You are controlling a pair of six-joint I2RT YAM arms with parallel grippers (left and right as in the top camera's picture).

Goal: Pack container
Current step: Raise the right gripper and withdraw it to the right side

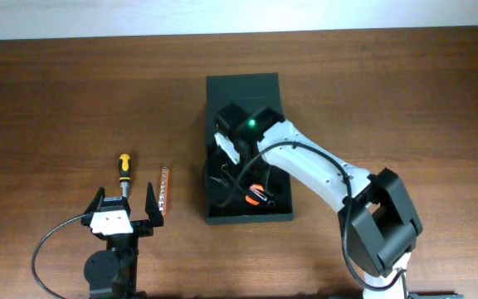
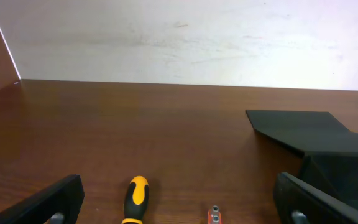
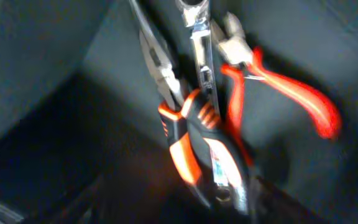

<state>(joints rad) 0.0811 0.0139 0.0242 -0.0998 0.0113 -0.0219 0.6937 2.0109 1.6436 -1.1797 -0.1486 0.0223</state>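
Long-nose pliers (image 3: 182, 143) with orange-and-black grips fill the right wrist view. They lie on the dark floor of the container (image 1: 247, 218), pressed against a metal wrench (image 3: 204, 62) and red-handled cutters (image 3: 284, 87). The container sits in the middle of the wooden table (image 1: 388, 83). Its long axis runs away from the robot, and its flap lid lies open at the far end. The right gripper (image 1: 226, 143) hangs over the box's inside, with its arm crossing the right wall. Its jaws are apart, but whether they are moving cannot be told. The left gripper (image 1: 124, 202) stands wide open and empty, well left of the box. A yellow-handled screwdriver (image 1: 124, 166) lies just ahead of it, with a slim orange strip (image 1: 163, 189) alongside.
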